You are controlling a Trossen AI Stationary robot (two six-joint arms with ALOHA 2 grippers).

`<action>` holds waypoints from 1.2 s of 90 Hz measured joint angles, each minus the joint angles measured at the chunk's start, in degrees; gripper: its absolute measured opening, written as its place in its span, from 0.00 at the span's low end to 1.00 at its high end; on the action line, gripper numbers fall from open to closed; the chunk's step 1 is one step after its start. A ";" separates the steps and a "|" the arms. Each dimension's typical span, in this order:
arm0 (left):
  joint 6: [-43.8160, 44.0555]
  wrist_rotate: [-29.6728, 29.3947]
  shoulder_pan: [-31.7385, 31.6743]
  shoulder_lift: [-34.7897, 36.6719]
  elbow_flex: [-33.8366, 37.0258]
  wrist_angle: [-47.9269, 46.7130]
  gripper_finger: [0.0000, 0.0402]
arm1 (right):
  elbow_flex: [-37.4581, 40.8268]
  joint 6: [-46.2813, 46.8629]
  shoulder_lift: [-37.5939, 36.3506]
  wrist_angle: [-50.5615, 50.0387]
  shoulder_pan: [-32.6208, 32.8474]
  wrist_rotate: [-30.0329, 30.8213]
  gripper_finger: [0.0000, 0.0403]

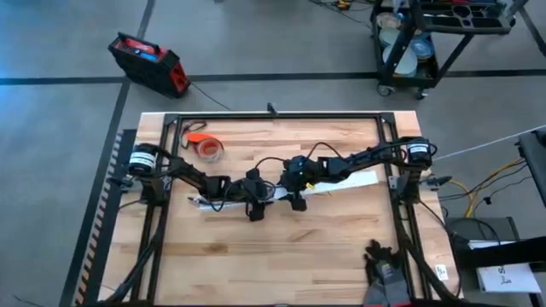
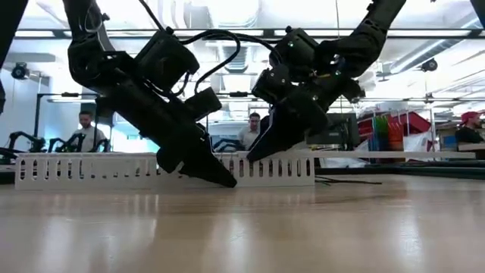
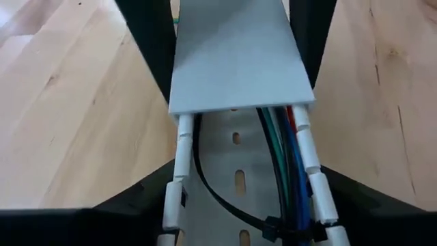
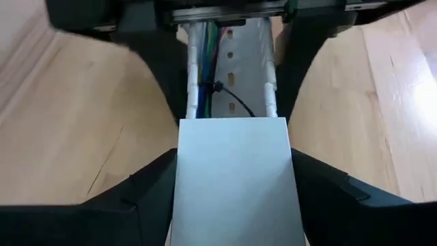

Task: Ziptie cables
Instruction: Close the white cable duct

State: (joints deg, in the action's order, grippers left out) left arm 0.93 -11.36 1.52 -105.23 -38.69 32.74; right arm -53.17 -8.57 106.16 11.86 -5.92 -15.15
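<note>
While both arms reach down to mid-table, the left hand and the right hand each stand wide, fingers straddling the white slotted channel. Inside it lie the cables, green, blue and dark, with the ziptie looped round them between the hands.

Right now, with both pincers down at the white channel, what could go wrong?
The cables lie in the open gap of the slotted channel beside one cover piece; sliding the cover could pinch them. The ziptie tail runs loose across the channel floor and may snag. The left pincer and right pincer sit close and might collide.
</note>
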 joint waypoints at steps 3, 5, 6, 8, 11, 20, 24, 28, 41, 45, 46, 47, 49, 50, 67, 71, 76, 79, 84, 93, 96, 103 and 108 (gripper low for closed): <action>0.04 -0.06 -0.02 -0.65 -0.63 0.12 0.58 | -0.30 0.20 0.05 -0.24 0.07 0.17 0.57; 0.07 -0.12 -0.02 -1.01 -0.93 0.10 0.59 | -0.44 0.32 0.05 -0.52 0.09 0.28 0.56; 0.02 -0.19 -0.02 -1.19 -1.11 0.05 0.59 | -0.52 0.37 0.05 -0.71 0.09 0.28 0.56; -0.09 -0.29 -0.02 -1.52 -1.64 0.10 0.59 | -0.77 0.48 0.06 -0.78 0.09 0.13 0.55; -0.29 -0.28 -0.02 -2.08 -2.39 0.50 0.59 | -1.13 0.64 0.16 -0.58 0.09 0.24 0.55; -0.37 -0.60 -0.02 -2.69 -3.08 0.02 0.59 | -1.69 0.25 0.16 -2.39 0.09 0.22 0.56; -0.43 -0.59 -0.02 -2.69 -3.13 -0.03 0.59 | -1.75 0.23 0.16 -2.58 0.09 0.30 0.57; -0.44 -0.59 -0.02 -2.65 -3.13 -0.10 0.59 | -1.77 0.23 0.44 -2.46 0.09 0.26 0.58; -0.39 -0.59 -0.04 -2.54 -3.06 -0.20 0.59 | -1.81 0.48 0.74 -1.92 0.07 0.24 0.58; -0.37 -0.59 -0.04 -2.54 -3.06 -0.28 0.60 | -1.79 0.65 0.79 -1.52 0.07 -0.05 0.57; -0.37 -0.59 -0.04 -2.54 -3.06 -0.30 0.60 | -1.79 0.70 0.79 -1.46 0.07 -0.10 0.56; -0.38 -0.58 -0.04 -2.54 -3.06 -0.31 0.60 | -1.79 0.75 0.79 -1.41 0.07 -0.13 0.56; -0.39 -0.55 -0.04 -2.54 -3.06 -0.35 0.60 | -1.77 0.83 0.82 -1.31 0.06 -0.19 0.56; -0.39 -0.55 -0.04 -2.53 -3.06 -0.37 0.60 | -1.77 0.86 0.82 -1.30 0.05 -0.23 0.55; -0.78 -0.05 -0.11 -1.15 -1.75 -0.42 0.60 | -1.86 -1.13 0.93 -0.93 0.03 -1.80 0.58; -0.86 0.08 -0.14 -0.74 -1.41 -0.35 0.59 | -1.86 -1.28 0.95 -0.58 0.03 -2.23 0.59; -0.90 0.15 -0.21 -0.49 -1.34 -0.36 0.58 | -1.86 -1.30 0.95 -0.35 0.03 -2.35 0.59; -0.90 0.15 -0.24 -0.48 -1.34 -0.36 0.58 | -1.86 -1.30 0.95 -0.27 0.00 -2.47 0.58; -0.90 0.16 -0.26 -0.68 -1.51 -0.38 0.57 | -1.83 -1.31 0.95 -0.25 0.00 -2.58 0.57; -0.82 0.11 -0.28 -1.49 -1.91 0.12 0.57 | -1.84 0.46 0.95 -0.26 0.00 -1.51 0.55; -0.64 0.08 -0.31 -1.80 -2.07 0.39 0.58 | -1.86 0.73 0.95 -0.35 0.00 -0.87 0.55; -0.32 -0.30 -0.33 -2.47 -2.74 0.43 0.60 | -1.90 1.03 0.95 -0.57 0.03 -0.44 0.56; -0.35 -0.30 -0.33 -2.77 -3.10 0.41 0.61 | -1.92 1.32 0.92 -0.73 0.01 -0.31 0.58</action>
State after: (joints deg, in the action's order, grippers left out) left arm 0.58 -11.66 1.19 -108.00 -41.79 33.15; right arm -55.09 -7.25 107.09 11.13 -5.91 -15.46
